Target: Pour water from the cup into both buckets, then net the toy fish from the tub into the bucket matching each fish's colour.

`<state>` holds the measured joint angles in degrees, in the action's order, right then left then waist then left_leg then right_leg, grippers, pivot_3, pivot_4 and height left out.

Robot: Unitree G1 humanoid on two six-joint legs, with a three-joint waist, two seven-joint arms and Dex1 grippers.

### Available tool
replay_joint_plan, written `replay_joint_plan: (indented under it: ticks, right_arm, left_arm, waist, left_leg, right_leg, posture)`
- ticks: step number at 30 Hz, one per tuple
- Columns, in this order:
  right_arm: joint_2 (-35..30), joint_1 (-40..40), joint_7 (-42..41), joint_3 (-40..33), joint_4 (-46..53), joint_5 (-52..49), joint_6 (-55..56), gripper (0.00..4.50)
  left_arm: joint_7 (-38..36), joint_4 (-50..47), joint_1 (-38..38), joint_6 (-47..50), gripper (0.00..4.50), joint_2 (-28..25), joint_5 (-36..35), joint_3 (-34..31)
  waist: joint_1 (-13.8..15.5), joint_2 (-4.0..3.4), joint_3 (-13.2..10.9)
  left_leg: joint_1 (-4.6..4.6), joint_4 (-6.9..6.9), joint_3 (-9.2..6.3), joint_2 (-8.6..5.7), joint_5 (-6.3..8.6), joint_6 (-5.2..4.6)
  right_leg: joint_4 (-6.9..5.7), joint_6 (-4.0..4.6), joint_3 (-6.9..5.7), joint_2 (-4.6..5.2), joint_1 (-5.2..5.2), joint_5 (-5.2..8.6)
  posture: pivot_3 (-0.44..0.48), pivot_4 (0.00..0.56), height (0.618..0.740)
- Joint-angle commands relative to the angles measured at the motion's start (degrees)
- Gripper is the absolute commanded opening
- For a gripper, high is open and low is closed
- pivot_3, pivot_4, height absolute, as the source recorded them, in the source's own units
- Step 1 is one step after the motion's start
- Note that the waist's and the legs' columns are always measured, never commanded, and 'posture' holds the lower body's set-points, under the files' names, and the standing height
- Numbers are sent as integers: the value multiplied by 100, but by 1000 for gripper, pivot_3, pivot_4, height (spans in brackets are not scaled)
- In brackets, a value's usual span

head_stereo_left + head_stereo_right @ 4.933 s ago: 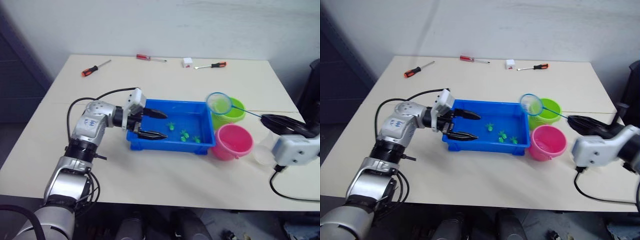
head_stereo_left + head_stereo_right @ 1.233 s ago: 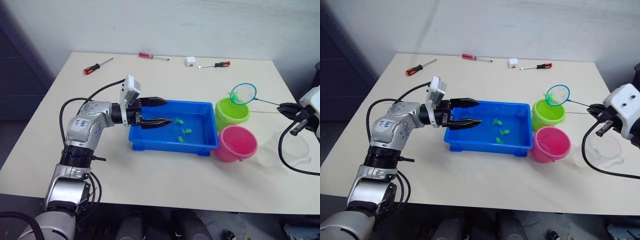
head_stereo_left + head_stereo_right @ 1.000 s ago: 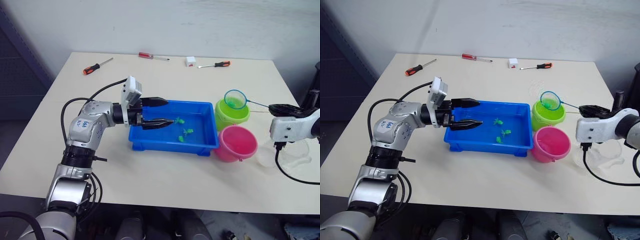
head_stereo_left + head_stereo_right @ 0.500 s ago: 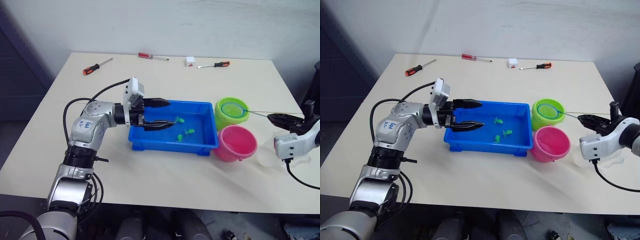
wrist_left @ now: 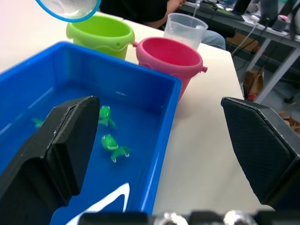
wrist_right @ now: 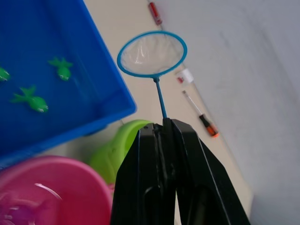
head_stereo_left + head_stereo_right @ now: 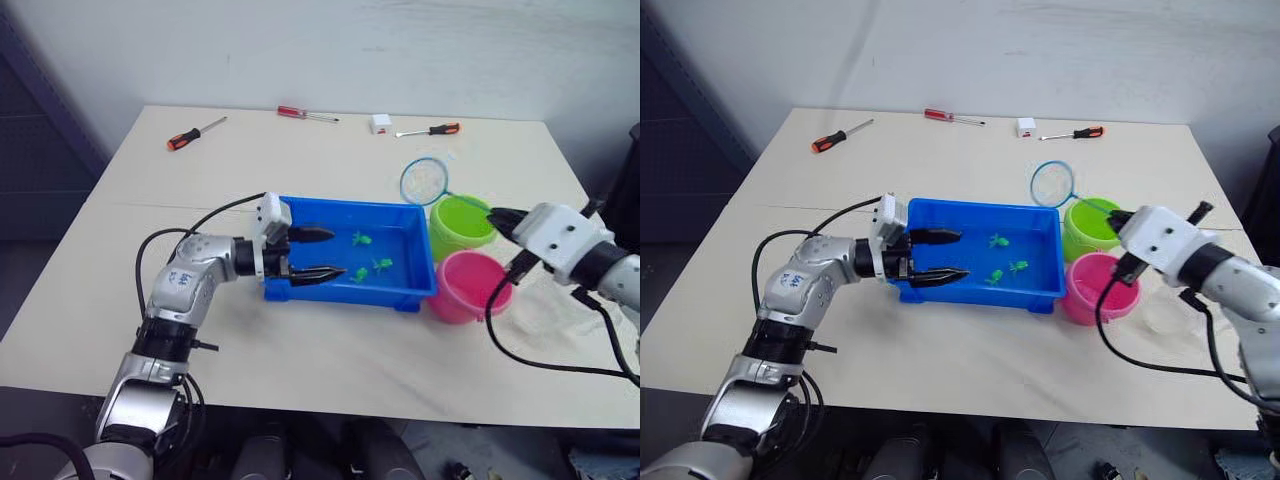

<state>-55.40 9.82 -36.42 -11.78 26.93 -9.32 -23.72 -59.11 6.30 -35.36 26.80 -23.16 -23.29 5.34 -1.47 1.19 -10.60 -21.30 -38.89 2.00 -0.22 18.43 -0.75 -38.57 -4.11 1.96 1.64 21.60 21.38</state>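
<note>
Beige desk [image 7: 330, 350]: right gripper [image 6: 164, 123] pinches light, whippy net [image 7: 424, 181] by handle end; left gripper [image 7: 318, 252] wide over tub [image 7: 345, 291].

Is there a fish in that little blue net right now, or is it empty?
Empty. The net hangs in the air near the tub's far corner, held by the right gripper, and its see-through mesh holds nothing.

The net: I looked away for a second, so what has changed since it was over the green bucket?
The right hand, still shut on the net, moved the hoop from over the green bucket toward the tub. The left hand stays open at the tub's other end; three green fish remain.
</note>
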Motion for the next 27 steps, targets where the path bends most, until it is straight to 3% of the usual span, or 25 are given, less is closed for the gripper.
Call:
replay_joint_plan:
  ticks: [1,7,17,27]
  right_arm:
    - [-182,155,-45,90,703,-204,-1227,0]
    - [-1292,122,-315,837,768,894,-1126,0]
    - [-1308,821,-652,1724,378,1811,-366,0]
    - [-1144,619,-1037,1962,606,2238,-146,0]
  left_arm:
    - [155,-427,89,18,4476,-45,-53,-107]
    - [328,-577,154,72,4476,17,-51,-53]
    - [329,-572,121,21,4476,49,-43,7]
    - [77,-496,52,-46,4476,-17,-33,54]
  waist:
    - [5,0,0]
    - [17,0,0]
    - [-10,0,0]
    - [1,0,0]
  left_leg:
    - [-1,0,-1,0,1,-1]
    - [-7,21,-3,-4,3,-4]
    - [-1,36,-2,-4,0,1]
    - [-4,53,-2,-4,-1,3]
  right_leg:
    - [3,0,-1,1,0,0]
    - [35,0,-5,4,2,0]
    - [39,0,-4,1,3,0]
    - [56,0,-7,2,3,0]
  posture:
    - [0,150,740]
    - [0,150,740]
    - [0,150,740]
    - [0,150,740]
